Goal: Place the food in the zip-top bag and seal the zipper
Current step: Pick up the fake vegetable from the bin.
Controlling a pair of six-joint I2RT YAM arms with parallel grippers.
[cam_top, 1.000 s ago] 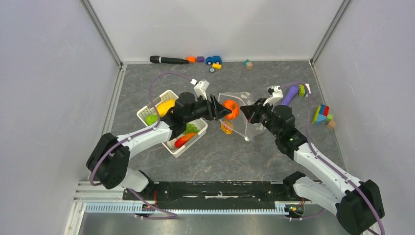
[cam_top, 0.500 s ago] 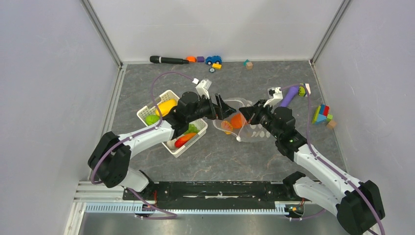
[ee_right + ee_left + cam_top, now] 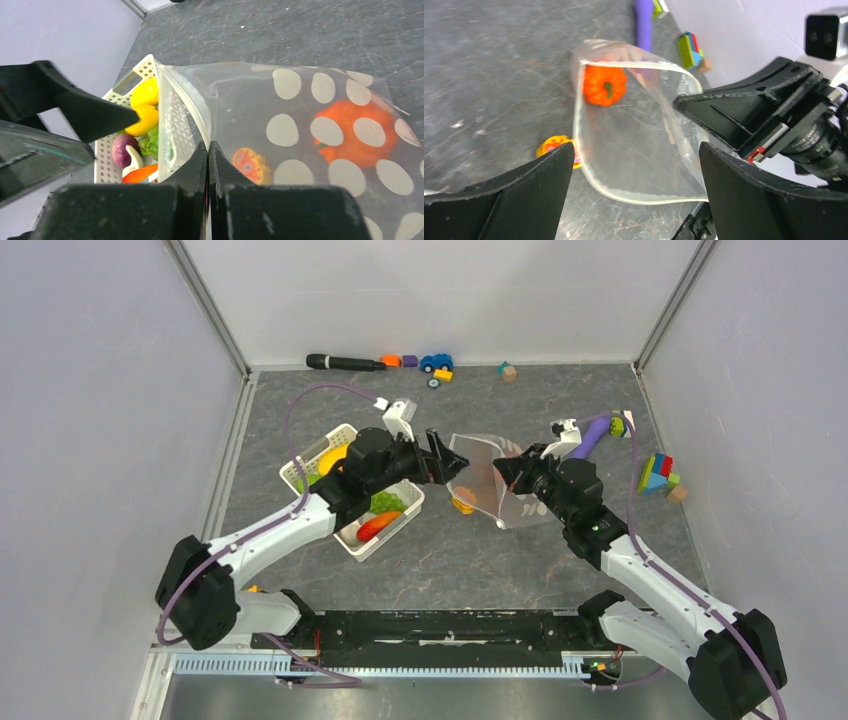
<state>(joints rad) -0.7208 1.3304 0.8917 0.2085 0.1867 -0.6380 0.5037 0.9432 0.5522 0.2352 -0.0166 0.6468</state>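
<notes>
The zip-top bag (image 3: 639,150) looked soft and floppy, its rim pinched by the right gripper (image 3: 209,145), the left gripper (image 3: 452,460) wide.

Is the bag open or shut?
Open: the mouth of the zip-top bag gapes wide, its rim unsealed, with the orange pumpkin visible inside.

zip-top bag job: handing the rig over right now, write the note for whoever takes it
Left gripper: open, empty, at the bag's mouth.
Right gripper: shut on the rim of the zip-top bag, holding it up with the mouth open.
Done: orange pumpkin is inside the bag.
Orange lies on the table beside the bag, outside it.
Mango, purple onion, garlic, grapes and red chili sit in the white basket.
Left to do: bag those, then press the zipper shut; it is unsealed.
</notes>
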